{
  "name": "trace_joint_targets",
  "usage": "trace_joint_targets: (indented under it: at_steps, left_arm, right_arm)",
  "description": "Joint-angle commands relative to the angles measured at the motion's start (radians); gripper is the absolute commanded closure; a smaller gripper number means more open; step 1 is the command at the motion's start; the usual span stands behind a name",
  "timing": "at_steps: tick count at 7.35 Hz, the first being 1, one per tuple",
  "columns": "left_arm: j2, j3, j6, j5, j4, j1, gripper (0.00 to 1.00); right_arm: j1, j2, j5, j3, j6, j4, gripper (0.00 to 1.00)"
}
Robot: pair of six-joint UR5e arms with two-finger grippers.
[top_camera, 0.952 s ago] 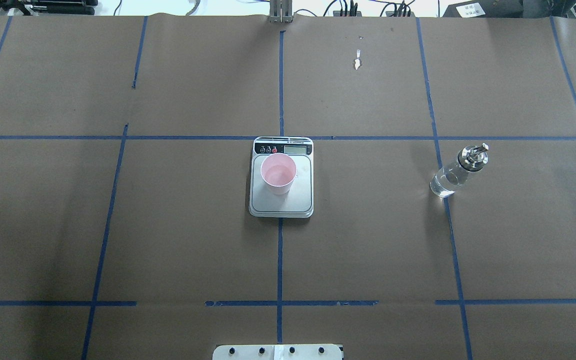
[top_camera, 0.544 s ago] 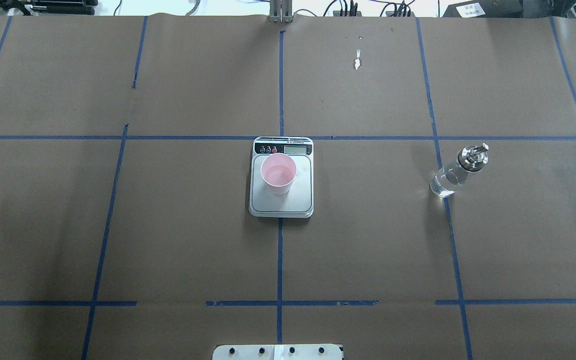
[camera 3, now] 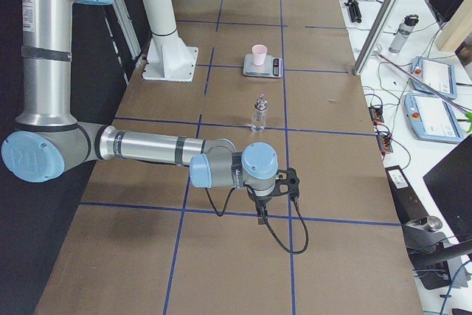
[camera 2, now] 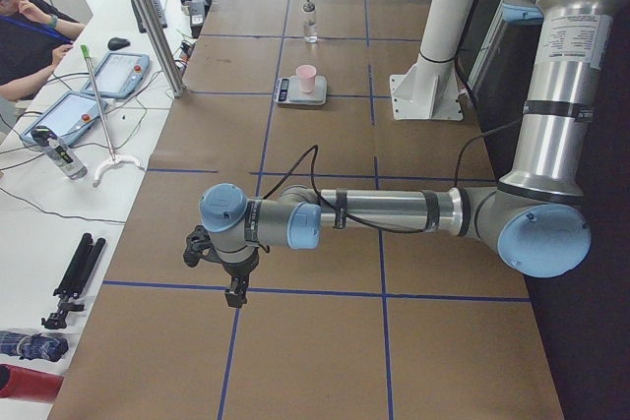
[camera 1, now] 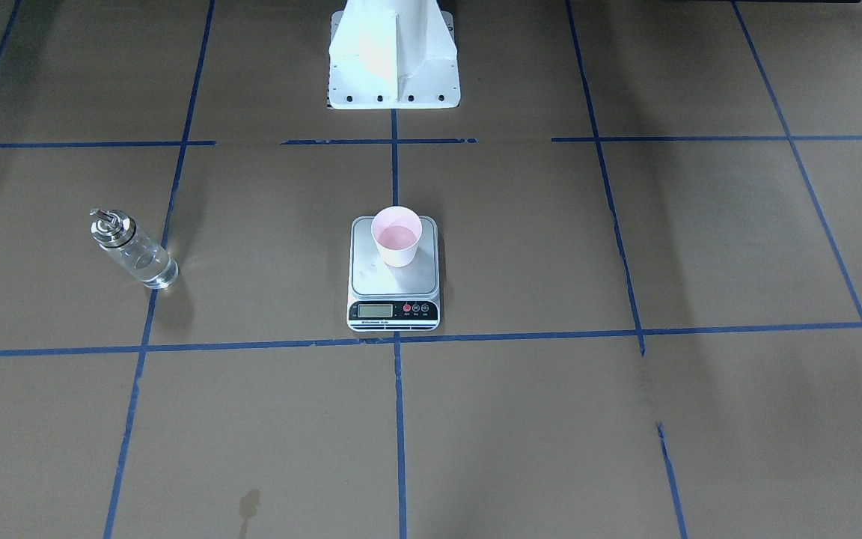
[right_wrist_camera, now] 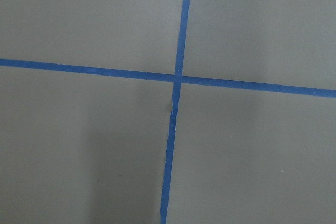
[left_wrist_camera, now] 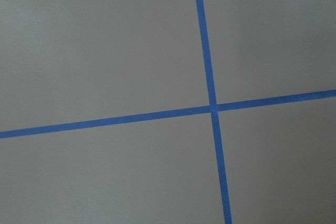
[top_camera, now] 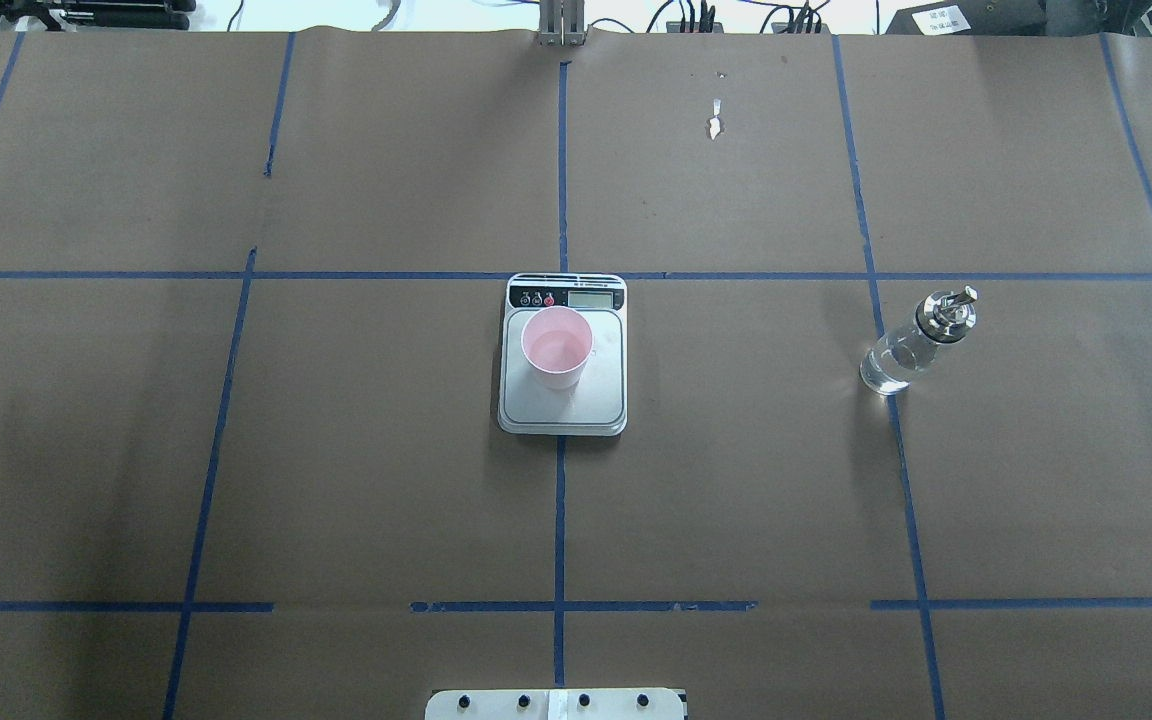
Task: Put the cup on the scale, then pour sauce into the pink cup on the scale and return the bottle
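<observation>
The pink cup [top_camera: 556, 348] stands upright on the steel scale [top_camera: 576, 405] at the table's middle, at the middle of the platform [camera 1: 393, 283]. A pale liquid level shows inside the cup [camera 1: 396, 238]. The clear glass bottle [top_camera: 911, 345] with its silver spout stands upright on the table to the right, with clear sauce in it [camera 1: 139, 258]. Both arms are far from these things. The left gripper [camera 2: 234, 292] hangs over the table's left end and the right gripper [camera 3: 260, 217] over its right end. I cannot tell whether either is open or shut.
The white robot pedestal [camera 1: 393, 52] stands at the near edge in front of the scale. Blue tape lines [top_camera: 560, 520] divide the brown table cover. Side benches hold tablets [camera 2: 59, 115], cables and a tripod [camera 2: 74, 277]; a person [camera 2: 30, 31] sits there.
</observation>
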Motion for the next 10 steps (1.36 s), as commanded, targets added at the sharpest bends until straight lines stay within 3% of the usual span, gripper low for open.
trace_joint_targets:
  at_steps: [1,5,6,10]
  left_arm:
    - [-0.001,0.002,-0.003,0.000,0.000,0.000,0.00]
    - [0.001,-0.001,-0.003,-0.005,0.000,0.000,0.00]
    - [0.001,-0.002,-0.003,-0.005,0.000,0.000,0.00]
    - [0.002,-0.004,-0.003,-0.005,0.000,0.000,0.00]
  right_arm:
    - [-0.003,0.005,0.001,-0.003,0.001,0.004,0.00]
    - [-0.003,0.005,0.002,-0.003,0.014,0.004,0.00]
    - [-0.003,0.007,0.007,0.003,0.110,0.006,0.00]
    - [-0.003,-0.002,-0.004,0.001,0.195,0.006,0.00]
